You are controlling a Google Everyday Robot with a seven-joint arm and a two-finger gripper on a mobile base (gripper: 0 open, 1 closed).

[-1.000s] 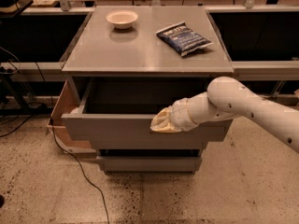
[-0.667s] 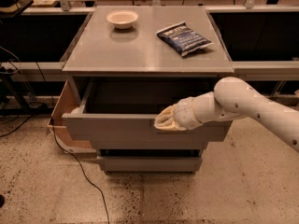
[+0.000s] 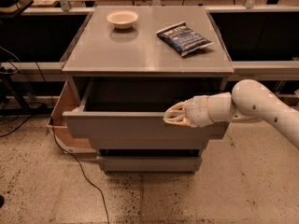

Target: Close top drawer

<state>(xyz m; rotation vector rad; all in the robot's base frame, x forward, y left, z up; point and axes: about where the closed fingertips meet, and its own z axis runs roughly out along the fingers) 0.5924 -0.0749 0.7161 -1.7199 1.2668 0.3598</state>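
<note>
The top drawer [image 3: 121, 130] of the grey cabinet stands pulled out towards me. Its flat grey front panel is forward of the cabinet body and its dark interior shows behind it. My gripper [image 3: 174, 116] is at the upper edge of that front panel, right of its middle, pressed against it or just touching it. My white arm [image 3: 261, 104] reaches in from the right.
A white bowl [image 3: 122, 18] and a dark blue snack bag [image 3: 183, 38] lie on the cabinet top [image 3: 140, 55]. A shorter drawer front [image 3: 149, 163] sits below. A cardboard box [image 3: 60, 115] leans at the cabinet's left, with a cable [image 3: 79, 171] on the speckled floor.
My gripper has shifted a little to the right and slightly up along the drawer's front edge. The drawer front looks in nearly the same place.
</note>
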